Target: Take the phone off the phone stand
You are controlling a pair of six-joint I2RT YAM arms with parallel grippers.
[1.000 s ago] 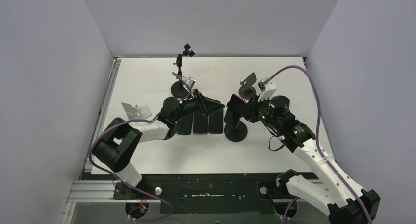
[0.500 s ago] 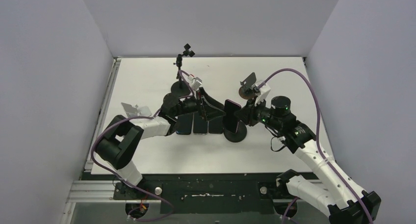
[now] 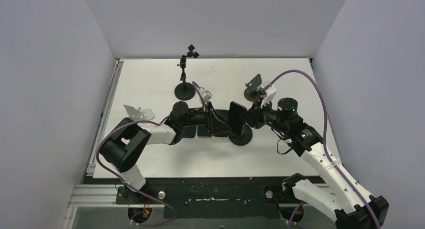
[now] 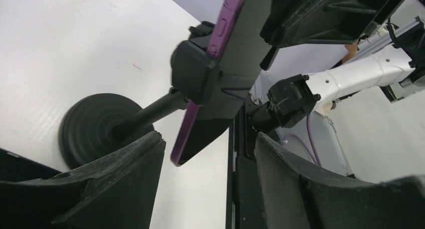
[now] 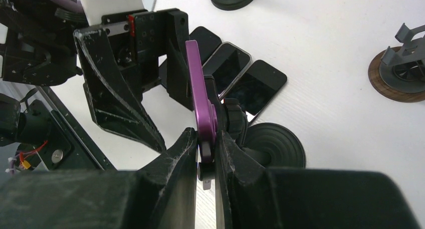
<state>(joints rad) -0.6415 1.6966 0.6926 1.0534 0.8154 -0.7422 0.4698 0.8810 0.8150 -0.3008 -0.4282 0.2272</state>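
The table (image 3: 150,83) carries the phone stand (image 5: 274,145), its heavy round base planted just beside three spare phones (image 5: 235,73) lying flat. The stand's clamp holds the phone (image 5: 199,88) up on edge, which leaves both faces free for a pinch. The right pincer (image 5: 204,139) is closed narrowly on the phone's near edge, apparently ready to draw it out. The left pincer (image 4: 208,149) gapes wide and empty, aimed at the stand's stem and the phone's end, probably to brace the stand.

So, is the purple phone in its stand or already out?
In the stand: its clamp holds the phone by the edge, and the right gripper is shut on the phone.
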